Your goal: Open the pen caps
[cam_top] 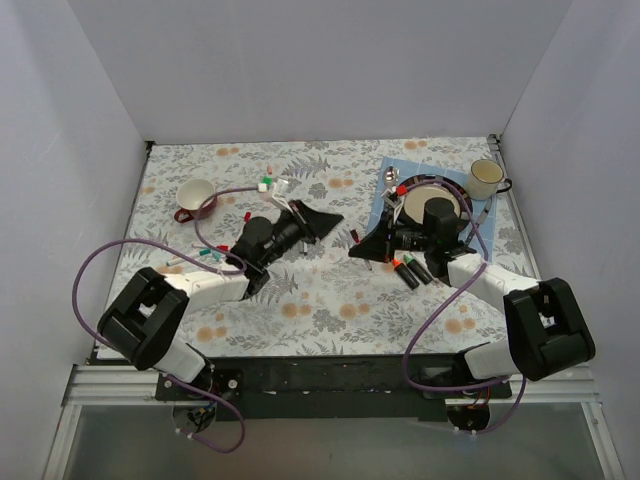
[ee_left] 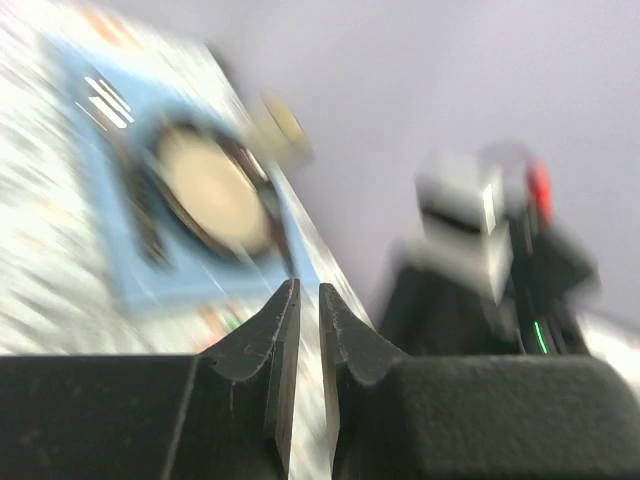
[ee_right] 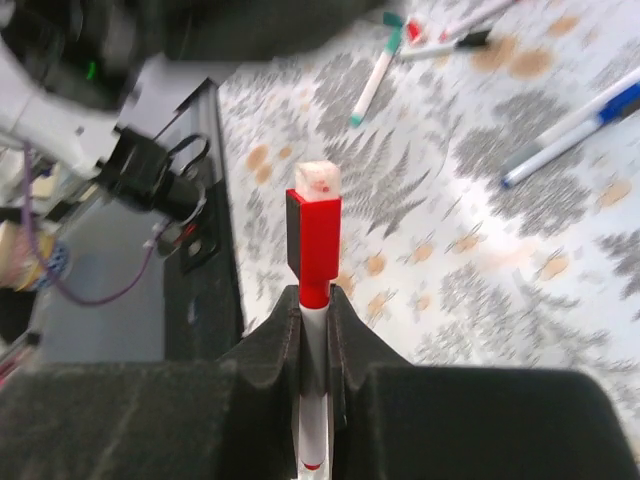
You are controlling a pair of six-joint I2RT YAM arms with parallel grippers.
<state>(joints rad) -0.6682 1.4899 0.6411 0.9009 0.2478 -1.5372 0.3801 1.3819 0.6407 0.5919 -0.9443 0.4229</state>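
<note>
Right wrist view showed the right claw [ee_right: 315, 300] clamped tight on a white pen [ee_right: 312, 425]. The pen's red cap [ee_right: 318, 235] was on and stuck out past the claw tips. So I think the step in hand was getting this cap off.

The left claw [ee_left: 309, 300] had its two sides almost together with nothing in between, though that picture was very blurry. In the top view, both claws were up over the tabletop [cam_top: 320, 290], to the left of the plate [cam_top: 418, 195]. They pointed at each other with a small gap between them. The held pen was there too, nearer the plate than the left claw was.

For the next move, I think the left claw would need to open up and line up with the red cap. Then it would pinch the cap and pull straight away. The cap was small, so it could slip.

Two black pens [cam_top: 410, 275] lay just in front of the plate, close to the right arm. More pens [cam_top: 275, 185] and a cup [cam_top: 195, 197] lay far to the left of the plate. A mug [cam_top: 487, 178] sat just right of it. Only the red cap stood between the two claws.
</note>
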